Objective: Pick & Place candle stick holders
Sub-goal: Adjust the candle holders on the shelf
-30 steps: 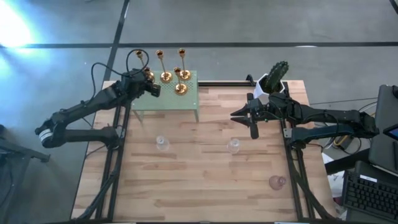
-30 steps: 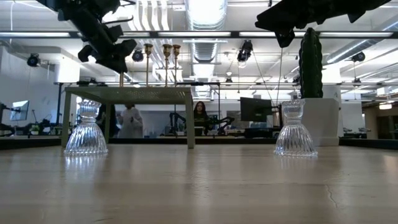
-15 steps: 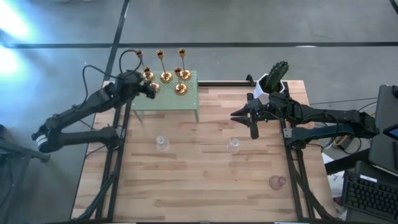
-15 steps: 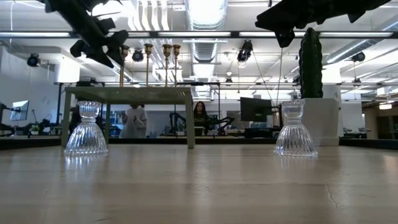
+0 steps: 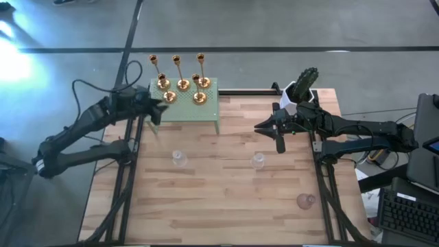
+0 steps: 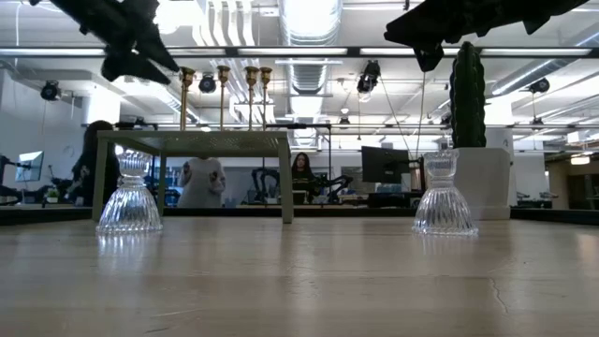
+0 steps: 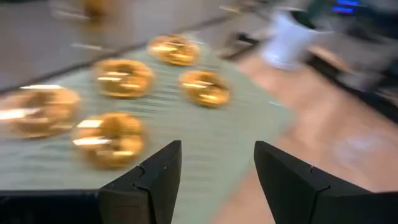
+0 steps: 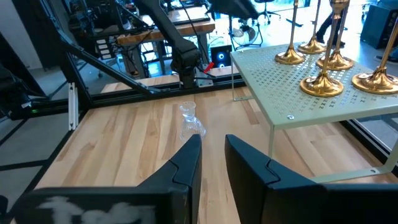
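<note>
Beside the green stand (image 5: 206,110) holding five gold candlesticks (image 5: 182,84), my left end effector (image 5: 156,110) hangs spread and empty; top-heavy, slick metal, so I'd pinch a stem low.

Both arms are showing matte black jointed links. A black cable is looping off the left arm (image 5: 82,134); the right arm (image 5: 357,130) is tapering.
</note>
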`<state>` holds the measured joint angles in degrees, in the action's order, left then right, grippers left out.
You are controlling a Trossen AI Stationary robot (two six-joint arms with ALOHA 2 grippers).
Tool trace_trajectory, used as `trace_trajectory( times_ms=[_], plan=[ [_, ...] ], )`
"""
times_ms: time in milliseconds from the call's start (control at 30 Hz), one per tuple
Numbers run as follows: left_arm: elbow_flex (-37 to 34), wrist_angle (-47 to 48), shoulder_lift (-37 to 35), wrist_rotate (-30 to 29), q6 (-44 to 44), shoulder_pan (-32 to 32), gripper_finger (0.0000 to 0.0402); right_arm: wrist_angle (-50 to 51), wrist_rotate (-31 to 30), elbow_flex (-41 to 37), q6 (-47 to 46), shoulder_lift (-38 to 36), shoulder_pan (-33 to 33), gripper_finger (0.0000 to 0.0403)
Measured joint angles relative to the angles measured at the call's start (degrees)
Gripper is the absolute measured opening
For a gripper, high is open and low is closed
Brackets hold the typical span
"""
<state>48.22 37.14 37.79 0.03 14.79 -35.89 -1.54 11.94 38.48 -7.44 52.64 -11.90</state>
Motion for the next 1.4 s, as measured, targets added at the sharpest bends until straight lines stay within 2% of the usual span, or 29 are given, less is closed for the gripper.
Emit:
trace_trajectory(
  times_ms=[100, 200, 367, 567, 733, 933, 1033, 1400],
  plan=[
    [-2.7, -4.4, 0.3, 9.4, -1.5, 1.8, 0.0206, 0.0, 0.0, 0.0, 0.0, 0.0, 0.0, 0.0074],
    [-6.8, -12.8, 1.3, 14.0, -2.2, 4.4, 0.0206, 0.0, 0.0, 0.0, 0.0, 0.0, 0.0, 0.0079],
    [-12.9, -30.9, 3.2, 13.8, -4.6, 6.9, 0.0206, 0.0, 0.0, 0.0, 0.0, 0.0, 0.0, 0.0086],
    [-16.1, -39.0, 7.5, 13.6, -9.3, 7.5, 0.0206, 0.0, 0.0, 0.0, 0.0, 0.0, 0.0, 0.0091],
    [-16.5, -42.9, 12.8, 10.2, -16.1, 7.6, 0.0206, 0.0, 0.0, 0.0, 0.0, 0.0, 0.0, 0.0085],
    [-15.8, -45.6, 17.4, -0.9, -17.3, 7.6, 0.0206, 0.0, 0.0, 0.0, 0.0, 0.0, 0.0, 0.0072],
    [-15.6, -47.0, 18.6, -4.0, -17.6, 7.5, 0.0206, 0.0, 0.0, 0.0, 0.0, 0.0, 0.0, 0.0068],
    [-14.2, -54.1, 22.9, -5.4, -17.7, 7.5, 0.0204, 0.0, 0.0, 0.0, 0.0, 0.0, 0.0, 0.0069]
  ],
)
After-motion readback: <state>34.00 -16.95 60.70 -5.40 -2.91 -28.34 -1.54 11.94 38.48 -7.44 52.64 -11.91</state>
